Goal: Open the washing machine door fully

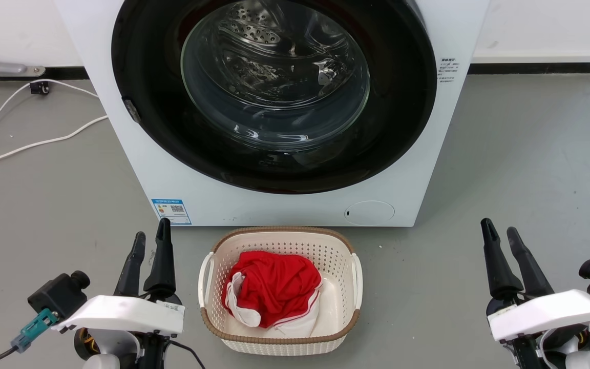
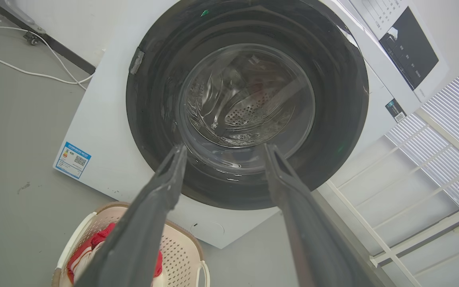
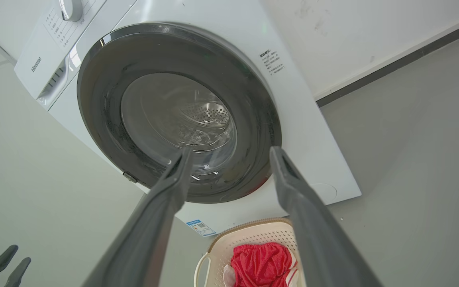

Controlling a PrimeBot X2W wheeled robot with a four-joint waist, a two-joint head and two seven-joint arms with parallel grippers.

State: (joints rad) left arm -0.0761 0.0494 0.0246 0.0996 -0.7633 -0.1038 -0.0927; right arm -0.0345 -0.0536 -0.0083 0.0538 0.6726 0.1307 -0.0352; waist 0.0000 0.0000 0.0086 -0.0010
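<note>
The head view looks down at the washing machine (image 1: 285,210) from near. Both wrist views face it from low, sharing the basket (image 1: 274,247).

Washing machine door (image 1: 274,97) — top off-frame

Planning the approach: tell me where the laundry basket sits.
Head view, bottom centre: the laundry basket stands on the floor directly before the washing machine.

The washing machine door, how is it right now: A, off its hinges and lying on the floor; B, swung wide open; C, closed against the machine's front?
C: the washing machine door sits closed, flat against the white front of the washing machine.
</note>
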